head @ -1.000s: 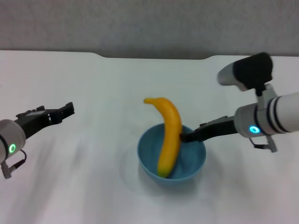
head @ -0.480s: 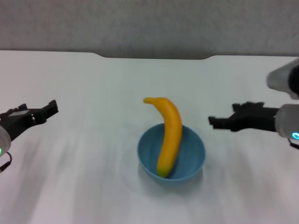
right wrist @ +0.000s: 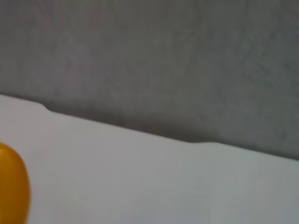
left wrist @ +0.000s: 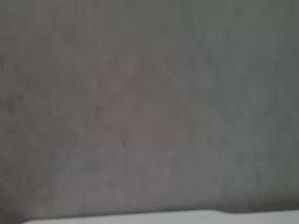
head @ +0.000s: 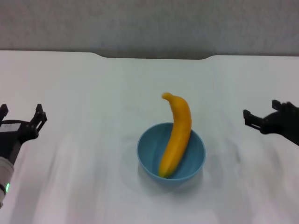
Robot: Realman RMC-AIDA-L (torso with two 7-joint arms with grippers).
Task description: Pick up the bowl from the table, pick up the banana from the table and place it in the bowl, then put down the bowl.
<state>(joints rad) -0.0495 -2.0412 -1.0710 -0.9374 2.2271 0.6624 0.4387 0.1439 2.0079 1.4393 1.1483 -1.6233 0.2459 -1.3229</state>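
Note:
The light-blue bowl (head: 148,150) stands on the white table (head: 93,93) at centre front. The yellow banana (head: 178,135) stands in it, lower end on the bowl's floor, stem end rising above the middle of the far rim. My left gripper (head: 21,113) is open and empty at the far left edge, well clear of the bowl. My right gripper (head: 260,112) is open and empty at the far right, also apart from the bowl. The right wrist view shows one end of the banana (right wrist: 11,186) and the table (right wrist: 140,177).
The table's notched far edge (head: 154,57) meets the grey wall (head: 149,23). The left wrist view shows mostly the grey wall (left wrist: 149,102) with a thin strip of table (left wrist: 140,219).
The right gripper has let go at the bowl's rim and drawn back to the right. The left arm has drawn back to the left. The banana's top has swung to the right.

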